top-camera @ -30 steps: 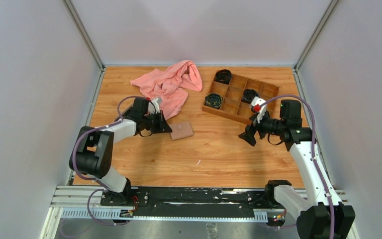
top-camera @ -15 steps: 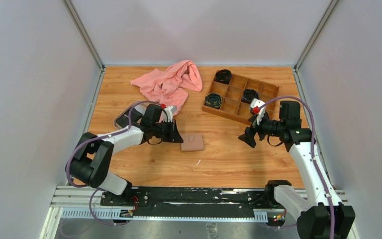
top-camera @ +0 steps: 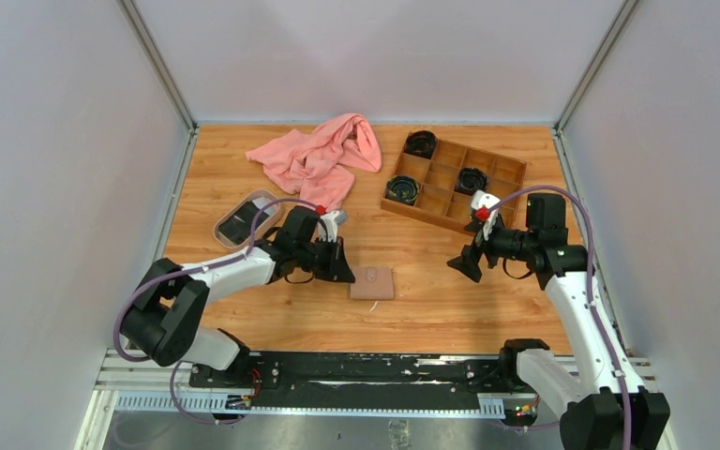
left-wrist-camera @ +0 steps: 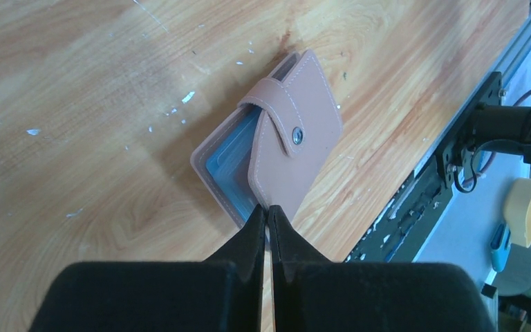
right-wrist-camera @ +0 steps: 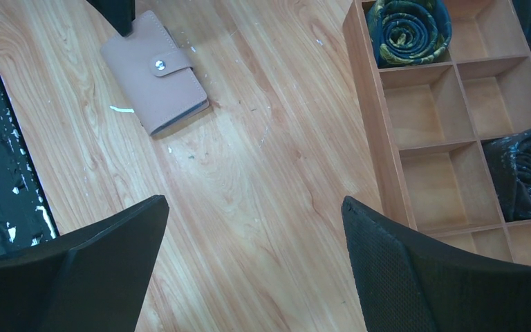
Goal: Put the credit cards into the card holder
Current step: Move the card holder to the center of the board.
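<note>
Tabletop ended near the card holder; your closed left gripper, holding it, could carry it past the edge. Your right gripper gaped empty.

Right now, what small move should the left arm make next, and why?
Probably keep the left gripper shut and carry on toward the right gripper: the left already grips the edge of the wallet, which is snapped closed and needs another grip to unsnap.

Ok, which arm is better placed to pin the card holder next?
Left, probably. The left gripper, shut, already grips the edge of the card holder, while the right gripper, open, hangs apart from it beside the wooden box.
</note>
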`<state>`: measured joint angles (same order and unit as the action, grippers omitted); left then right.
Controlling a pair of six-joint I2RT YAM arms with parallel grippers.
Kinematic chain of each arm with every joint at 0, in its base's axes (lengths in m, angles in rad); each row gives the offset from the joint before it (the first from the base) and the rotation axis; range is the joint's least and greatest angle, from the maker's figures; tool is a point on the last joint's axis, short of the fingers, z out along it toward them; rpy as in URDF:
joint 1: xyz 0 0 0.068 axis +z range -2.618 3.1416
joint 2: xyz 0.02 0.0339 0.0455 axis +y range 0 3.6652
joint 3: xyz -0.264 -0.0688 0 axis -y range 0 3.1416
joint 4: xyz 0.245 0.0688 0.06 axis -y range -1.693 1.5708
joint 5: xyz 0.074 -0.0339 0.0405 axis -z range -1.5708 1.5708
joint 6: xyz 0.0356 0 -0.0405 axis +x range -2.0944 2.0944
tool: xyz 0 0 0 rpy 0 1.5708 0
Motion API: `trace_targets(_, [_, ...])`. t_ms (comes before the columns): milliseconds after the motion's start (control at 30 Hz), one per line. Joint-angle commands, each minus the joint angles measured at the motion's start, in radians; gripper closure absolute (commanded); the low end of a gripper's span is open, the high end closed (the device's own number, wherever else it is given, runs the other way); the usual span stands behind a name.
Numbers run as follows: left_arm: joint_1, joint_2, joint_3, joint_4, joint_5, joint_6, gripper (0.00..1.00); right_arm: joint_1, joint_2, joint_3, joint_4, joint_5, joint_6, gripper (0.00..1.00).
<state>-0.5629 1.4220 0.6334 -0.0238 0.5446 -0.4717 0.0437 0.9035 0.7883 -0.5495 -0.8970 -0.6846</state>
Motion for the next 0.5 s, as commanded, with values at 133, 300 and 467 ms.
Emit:
trace_targets(133, [-0.029,-0.048,-0.022,0.007,0.027,-0.026,1.0,0.019,-0.022,-0.02,-0.024,-0.054,-0.04,0.0])
trace_targets(300, [-0.048,-0.064,-0.031,0.007,0.026,-0.038,1.0,0.021,-0.023,-0.021,-0.027,-0.059,-0.045,0.0])
trace_targets(467, [-0.088,-0.059,-0.023,0.01,0.015,-0.05,1.0,0.022,-0.022,-0.023,-0.03,-0.065,-0.048,0.0])
